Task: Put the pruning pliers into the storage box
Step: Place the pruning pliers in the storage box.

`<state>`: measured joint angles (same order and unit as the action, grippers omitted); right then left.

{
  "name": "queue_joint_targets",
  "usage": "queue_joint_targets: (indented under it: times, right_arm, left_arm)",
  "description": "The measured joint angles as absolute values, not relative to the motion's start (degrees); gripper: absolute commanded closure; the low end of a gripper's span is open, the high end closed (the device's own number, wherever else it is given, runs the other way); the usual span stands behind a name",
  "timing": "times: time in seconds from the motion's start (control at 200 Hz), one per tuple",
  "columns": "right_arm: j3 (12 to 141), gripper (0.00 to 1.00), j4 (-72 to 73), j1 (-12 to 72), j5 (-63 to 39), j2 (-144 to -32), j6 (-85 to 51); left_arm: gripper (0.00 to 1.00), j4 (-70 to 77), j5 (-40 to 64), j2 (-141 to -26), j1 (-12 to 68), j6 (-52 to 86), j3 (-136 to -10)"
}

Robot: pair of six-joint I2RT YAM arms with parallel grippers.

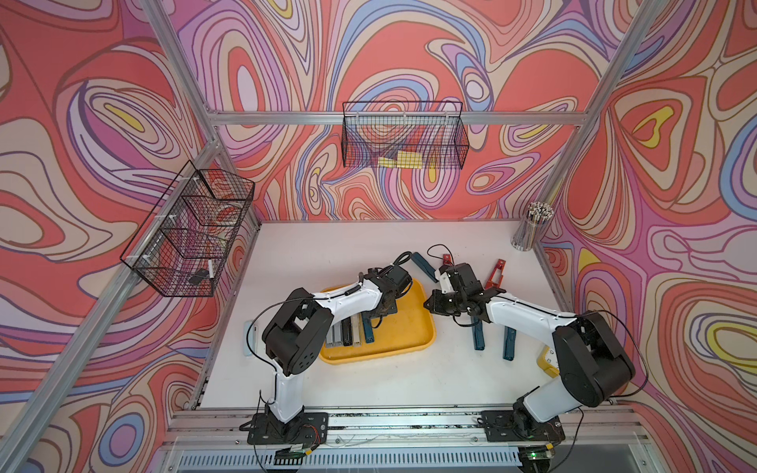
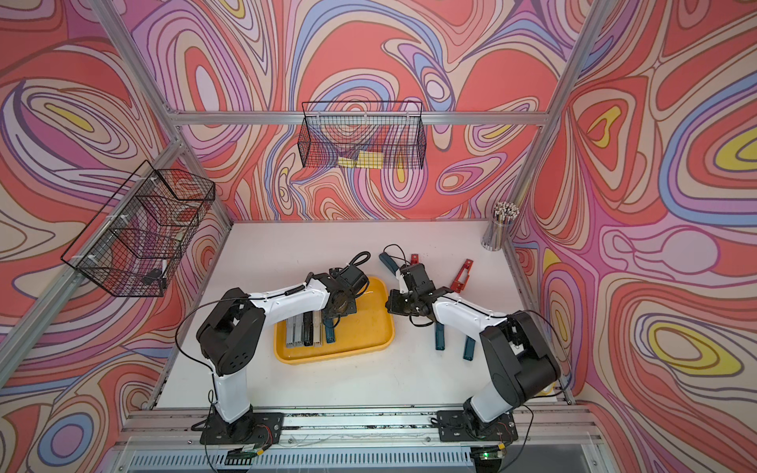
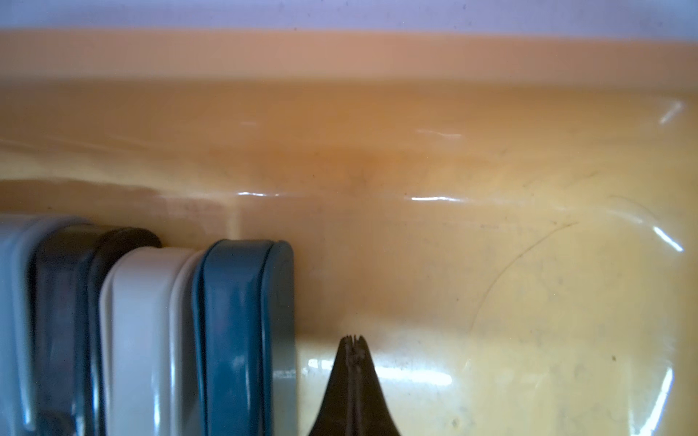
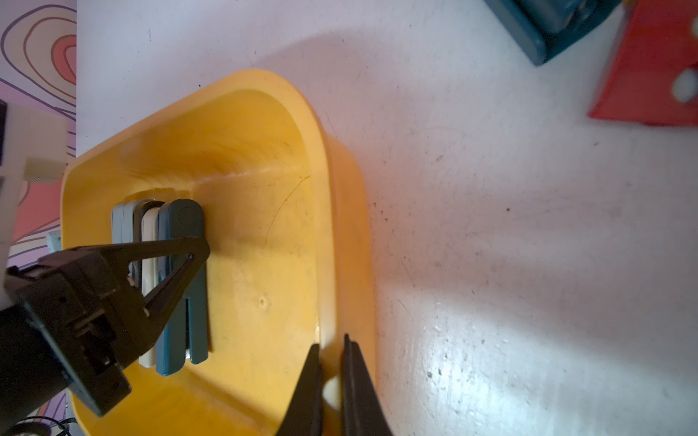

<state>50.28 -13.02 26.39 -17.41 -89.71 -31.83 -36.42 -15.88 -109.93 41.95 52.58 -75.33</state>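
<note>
A row of pruning pliers (image 1: pixel 346 333) lies side by side in the storage box (image 1: pixel 411 327), long axes along its short side. Left gripper (image 3: pixel 353 338), closed and empty, stands just beside the teal one; right gripper (image 4: pixel 331 341) pinches the box's rim. Loose teal bars (image 1: pixel 478 336) beyond that rim lie nearer the right arm.

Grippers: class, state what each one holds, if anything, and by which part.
The right gripper pinches the storage box by its rim. The left gripper is shut, holding nothing, beside the teal bar.
</note>
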Motion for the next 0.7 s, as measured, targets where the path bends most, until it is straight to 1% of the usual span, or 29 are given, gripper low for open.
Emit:
queue_joint_targets:
  times: [0.696]
  right_arm:
    - [50.3,0.92,-13.0,26.4,-17.5,-89.8,-31.8]
  left_arm:
    - [0.98,-36.9,-18.6,-110.9,41.1,53.4,-74.0]
